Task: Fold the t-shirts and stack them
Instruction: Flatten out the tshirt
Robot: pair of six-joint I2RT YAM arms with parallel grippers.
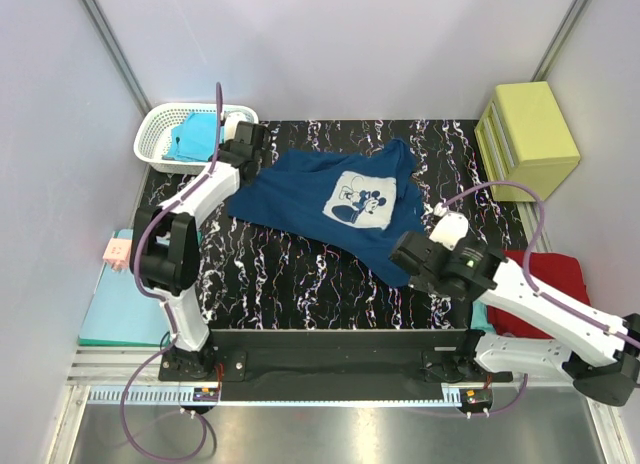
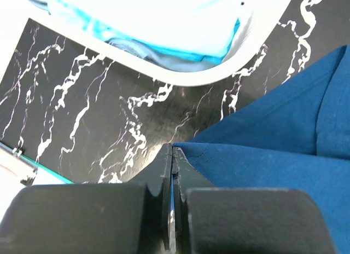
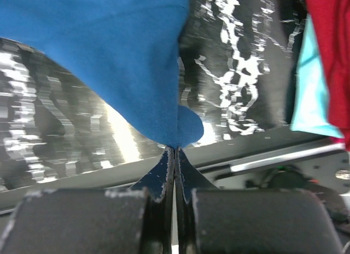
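A navy blue t-shirt [image 1: 330, 204] with a pale square mouse print lies spread, print up, on the black marbled table [image 1: 290, 274]. My left gripper [image 1: 250, 149] [image 2: 174, 151] is at the shirt's far-left edge, beside the basket, its jaws shut with the shirt's hem [image 2: 262, 155] pinched at the tips. My right gripper [image 1: 400, 269] [image 3: 174, 149] is shut on the shirt's near-right corner [image 3: 136, 73], which hangs bunched from the fingertips above the table. A turquoise t-shirt [image 1: 195, 136] [image 2: 136, 24] lies in the basket. A red t-shirt [image 1: 545, 284] [image 3: 328, 46] rests at the right.
The white basket [image 1: 150, 134] [image 2: 180, 73] stands at the far left corner. A yellow-green drawer box [image 1: 530, 134] sits far right. A teal clipboard [image 1: 115, 304] lies left of the table, with a small pink item [image 1: 118, 250] by it. Turquoise cloth [image 3: 309, 90] lies under the red shirt.
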